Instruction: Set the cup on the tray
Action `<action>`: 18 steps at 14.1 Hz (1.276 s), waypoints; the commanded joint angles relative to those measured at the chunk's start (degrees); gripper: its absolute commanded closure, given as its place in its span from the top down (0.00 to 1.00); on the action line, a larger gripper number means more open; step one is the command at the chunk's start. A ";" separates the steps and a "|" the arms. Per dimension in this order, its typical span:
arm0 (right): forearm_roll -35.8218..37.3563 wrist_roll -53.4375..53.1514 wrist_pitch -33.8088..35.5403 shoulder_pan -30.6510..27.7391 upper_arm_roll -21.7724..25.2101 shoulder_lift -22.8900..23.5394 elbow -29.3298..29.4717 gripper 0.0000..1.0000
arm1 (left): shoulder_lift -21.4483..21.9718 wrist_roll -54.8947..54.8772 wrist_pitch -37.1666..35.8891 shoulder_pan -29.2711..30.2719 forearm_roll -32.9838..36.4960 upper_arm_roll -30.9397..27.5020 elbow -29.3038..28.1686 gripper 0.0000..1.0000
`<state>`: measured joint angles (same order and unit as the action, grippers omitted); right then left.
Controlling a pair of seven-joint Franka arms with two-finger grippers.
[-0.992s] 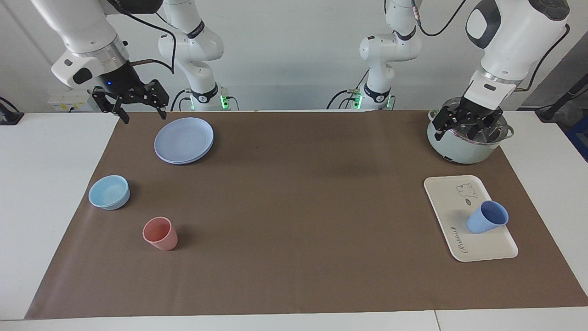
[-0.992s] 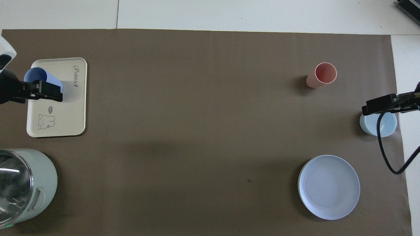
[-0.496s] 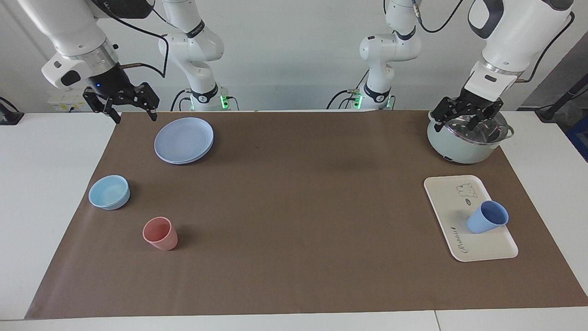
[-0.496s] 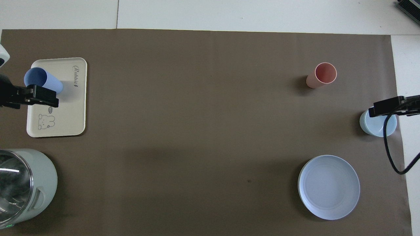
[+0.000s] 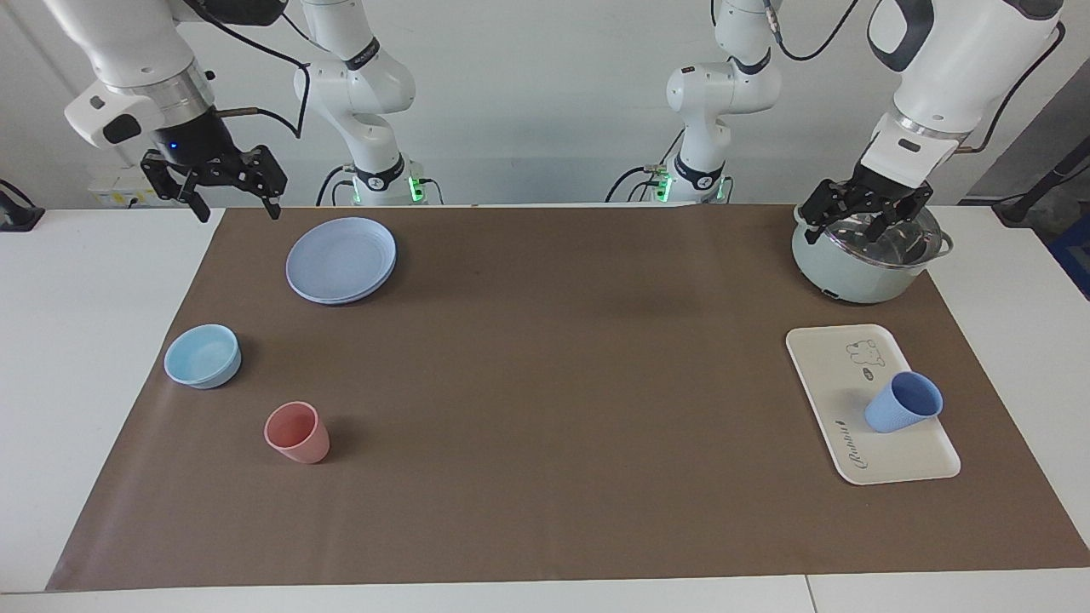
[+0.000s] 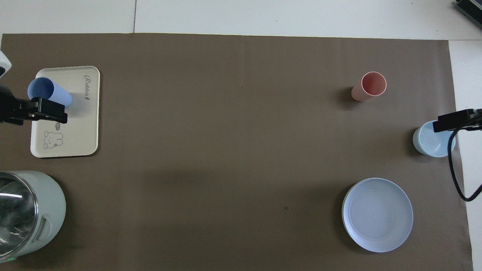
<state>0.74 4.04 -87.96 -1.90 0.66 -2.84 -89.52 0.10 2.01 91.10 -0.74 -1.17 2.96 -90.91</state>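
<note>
The periwinkle-blue cup stands on the cream-white tray, on the half of the tray farther from the robots, free of both grippers. It also shows in the overhead view on the tray. My left gripper is open and empty, raised over the table near the tray. One of its fingers covers part of the tray in the overhead view. My right gripper is open and empty, raised over the table's edge at the right arm's end, beside the plates.
A pale green pot with a glass lid stands nearer to the robots than the tray. At the right arm's end lie stacked round blue plates, a light-blue bowl and a salmon-pink tumbler.
The left gripper has drawn back slightly toward the robots. The right gripper has moved outward toward its end of the table. The cup and tray have not moved.
</note>
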 commanded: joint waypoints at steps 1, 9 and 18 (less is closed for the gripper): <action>1.11 0.88 0.69 -0.56 -0.40 0.38 0.58 1.00 | 0.78 -0.60 -0.13 -0.32 0.12 -0.06 -0.58 1.00; 0.58 0.62 0.86 -0.65 -0.40 -0.06 -0.65 1.00 | 0.78 -0.69 -0.04 -0.49 -0.14 -0.06 -0.41 1.00; 0.32 -1.75 1.13 -0.39 -0.40 -0.41 -1.09 1.00 | 0.87 -0.86 0.84 -0.40 -0.23 -0.06 -1.11 1.00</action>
<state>0.81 3.43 -87.50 -1.89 0.64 -2.62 -89.97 0.10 1.99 91.20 -1.05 -1.20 3.01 -90.96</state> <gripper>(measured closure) 0.000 0.000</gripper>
